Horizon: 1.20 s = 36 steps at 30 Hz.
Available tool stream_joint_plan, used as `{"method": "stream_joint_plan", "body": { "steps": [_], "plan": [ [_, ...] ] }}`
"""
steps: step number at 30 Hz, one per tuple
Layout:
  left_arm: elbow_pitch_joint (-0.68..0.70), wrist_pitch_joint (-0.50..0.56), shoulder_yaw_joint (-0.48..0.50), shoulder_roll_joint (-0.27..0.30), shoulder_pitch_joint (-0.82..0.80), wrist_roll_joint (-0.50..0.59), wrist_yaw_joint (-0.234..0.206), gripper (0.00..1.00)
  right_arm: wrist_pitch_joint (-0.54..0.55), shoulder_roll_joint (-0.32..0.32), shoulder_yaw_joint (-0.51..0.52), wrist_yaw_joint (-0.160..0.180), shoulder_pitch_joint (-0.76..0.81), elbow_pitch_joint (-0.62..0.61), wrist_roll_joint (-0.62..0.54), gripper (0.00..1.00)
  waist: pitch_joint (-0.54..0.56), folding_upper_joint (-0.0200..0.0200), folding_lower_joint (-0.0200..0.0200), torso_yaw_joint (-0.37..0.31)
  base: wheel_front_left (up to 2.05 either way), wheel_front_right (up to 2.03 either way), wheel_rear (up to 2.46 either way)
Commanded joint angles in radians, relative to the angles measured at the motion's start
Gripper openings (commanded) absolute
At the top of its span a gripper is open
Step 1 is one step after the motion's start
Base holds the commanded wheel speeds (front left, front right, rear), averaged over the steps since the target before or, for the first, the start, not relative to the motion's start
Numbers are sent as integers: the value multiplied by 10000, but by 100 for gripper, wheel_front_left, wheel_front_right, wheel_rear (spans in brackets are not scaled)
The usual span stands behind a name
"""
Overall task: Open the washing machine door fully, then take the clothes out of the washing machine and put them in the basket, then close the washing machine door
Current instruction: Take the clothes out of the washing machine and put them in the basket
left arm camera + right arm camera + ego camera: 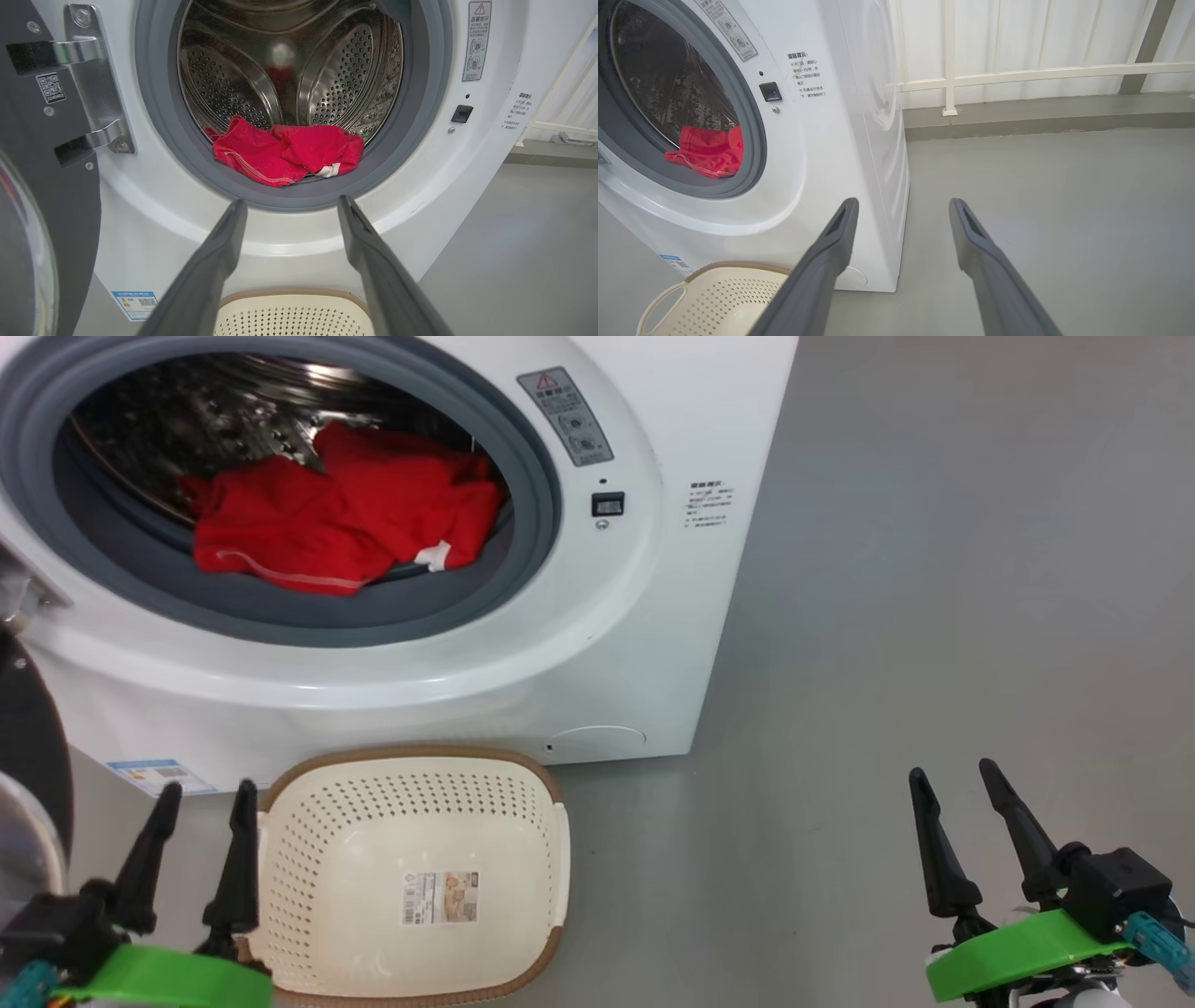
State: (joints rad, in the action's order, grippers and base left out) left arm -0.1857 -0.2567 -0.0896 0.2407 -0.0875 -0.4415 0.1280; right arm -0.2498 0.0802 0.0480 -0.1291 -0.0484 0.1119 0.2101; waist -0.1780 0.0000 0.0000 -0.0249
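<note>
The washing machine door (26,737) is swung open on the far left, so it's grab time imo. The left pincer (209,787) is spread and empty, right beside the basket (411,754) under the opening. The clothes (336,513) lie at the drum's near lip. I'd pinch a thick fold and lift it clear of the grey seal (308,616), which could snag it. The right pincer (952,768) is also spread and empty, well right of the washing machine (653,616).

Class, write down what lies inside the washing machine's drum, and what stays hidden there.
Red clothes lie crumpled at the front of the drum, partly over the grey seal. Behind them is bare perforated steel. Anything under the heap is covered.
</note>
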Motion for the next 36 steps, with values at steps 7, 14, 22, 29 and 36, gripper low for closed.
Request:
{"method": "stream_joint_plan", "body": {
  "steps": [7,14,22,29,36],
  "plan": [
    [-608,-51,-17,602,-1965,-42,27,100,-120,-208,-310,-16,-648,-374,-162,100,-702,0,0,-483,0,0,0],
    [-1851,-51,-795,1197,-4031,-524,27,100,-120,-289,-379,-16,-997,-486,-147,100,-1393,0,0,-847,0,0,0],
    [-3519,170,-2098,1686,-6227,-1226,27,100,-120,-297,-491,-16,-1345,-656,254,100,-2217,0,0,-1250,0,0,0],
    [-4879,785,-3251,2114,-8136,-2037,27,100,-120,-299,-651,-16,-1702,-820,614,100,-3032,0,0,-1653,0,0,0],
    [-6161,1396,-3957,2240,-9413,-3087,27,100,-120,-299,-872,-16,-1960,-884,896,100,-3464,0,0,-2036,0,0,0]
  ]
}}
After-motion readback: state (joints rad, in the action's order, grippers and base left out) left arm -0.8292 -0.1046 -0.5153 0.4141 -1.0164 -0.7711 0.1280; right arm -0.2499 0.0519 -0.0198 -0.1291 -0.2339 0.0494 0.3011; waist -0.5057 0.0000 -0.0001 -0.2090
